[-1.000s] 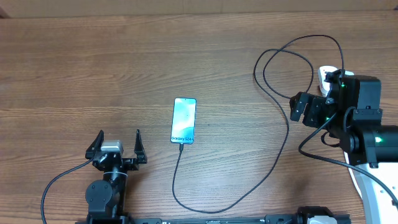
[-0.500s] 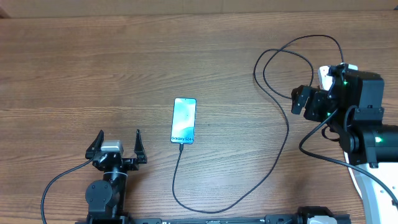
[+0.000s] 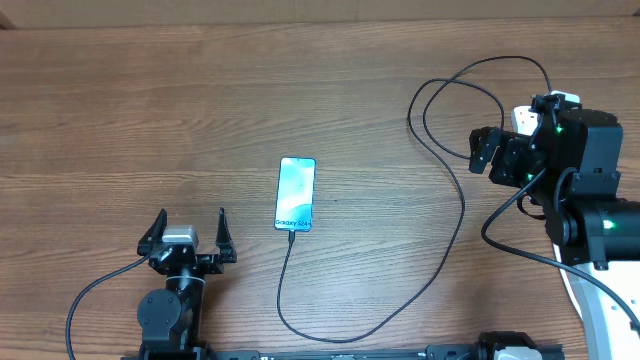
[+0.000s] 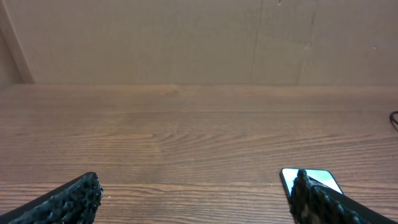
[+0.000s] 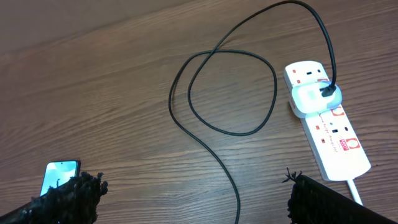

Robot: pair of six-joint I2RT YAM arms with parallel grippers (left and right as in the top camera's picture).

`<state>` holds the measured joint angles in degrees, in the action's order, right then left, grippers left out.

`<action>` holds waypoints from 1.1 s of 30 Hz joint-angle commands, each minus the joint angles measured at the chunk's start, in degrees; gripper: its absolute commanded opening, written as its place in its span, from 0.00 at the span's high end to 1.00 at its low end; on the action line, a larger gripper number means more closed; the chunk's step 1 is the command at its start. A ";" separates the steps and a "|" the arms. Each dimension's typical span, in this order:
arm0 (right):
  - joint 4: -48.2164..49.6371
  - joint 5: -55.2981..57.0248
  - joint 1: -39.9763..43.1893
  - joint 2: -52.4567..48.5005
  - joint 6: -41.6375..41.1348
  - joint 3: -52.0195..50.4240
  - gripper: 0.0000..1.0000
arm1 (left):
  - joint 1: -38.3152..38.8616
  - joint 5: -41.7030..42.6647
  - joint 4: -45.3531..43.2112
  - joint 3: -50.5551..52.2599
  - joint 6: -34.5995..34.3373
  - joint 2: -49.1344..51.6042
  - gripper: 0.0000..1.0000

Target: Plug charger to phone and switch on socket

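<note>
Count: one phone (image 3: 296,194), one charger (image 3: 463,205), one socket (image 5: 329,127), two pincers.

Phone: a slim rectangle with rounded corners. It lies flat, screen up, with a blue-teal gradient and white lettering. You will find it near the middle of the worktop (image 3: 150,100), closer to the near edge.

Charger: one thin black cable, smooth and limp.
- Its tip meets the phone's near short edge; you cannot tell from here whether it is fully seated.
- From there it dips toward the near edge, then sweeps up toward the right edge and makes one open loop.
- It ends in a white adapter block (image 5: 314,98) sitting in the socket.

Socket: a white oblong plastic strip with red-marked switches, by the right edge. Switch positions are too small to read.

Worktop: brown wood-grain, matte.

Left gripper (image 3: 191,212): its black, rough-textured fingers are spread wide and hold nothing. It sits at the near edge, just left of the phone.

Right gripper (image 5: 194,180): also spread wide and empty, above the worktop near the socket and apart from it.
</note>
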<state>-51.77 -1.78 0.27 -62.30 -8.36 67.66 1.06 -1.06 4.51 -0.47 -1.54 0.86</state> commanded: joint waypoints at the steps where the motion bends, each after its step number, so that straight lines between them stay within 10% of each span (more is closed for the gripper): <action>1: 1.07 -0.48 -0.26 0.39 -0.13 -1.51 0.00 | -0.42 0.59 -0.04 0.15 -1.05 -0.61 0.01; 33: 17.09 0.83 -0.26 8.13 -0.09 -18.53 0.00 | -0.42 0.59 -0.04 0.17 -1.03 -0.61 0.00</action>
<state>-36.12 -1.91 0.27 -55.72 -8.34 50.02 1.06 -1.06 4.51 -0.47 -1.54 0.86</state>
